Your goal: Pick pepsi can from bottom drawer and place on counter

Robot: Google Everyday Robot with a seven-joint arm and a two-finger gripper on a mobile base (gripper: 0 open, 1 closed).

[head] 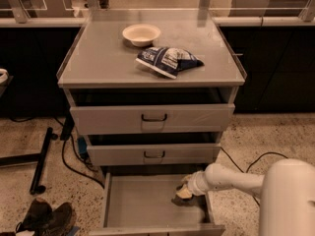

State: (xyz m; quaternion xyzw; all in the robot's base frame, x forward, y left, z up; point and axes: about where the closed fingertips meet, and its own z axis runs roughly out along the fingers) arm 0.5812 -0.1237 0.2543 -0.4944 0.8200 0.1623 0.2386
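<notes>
Lifting out of drawer (pixel 142 203) is in hand: gripper (pixel 183 193) is rising at drawer's right side, toward its back. A light shape at its fingers there is judged to be the can (pixel 179 201), mostly hidden. Gripper state cannot be told, so a grasp is not confirmed. Arm (pixel 231 177) is brought in over drawer's right wall, likely because upper drawers (pixel 152 118) overhang drawer's back. Counter (pixel 98 58), above drawer, is partly taken by bowl (pixel 141 34) and bag (pixel 168 61). Bare area above drawer's left side is judged usable for the can.
</notes>
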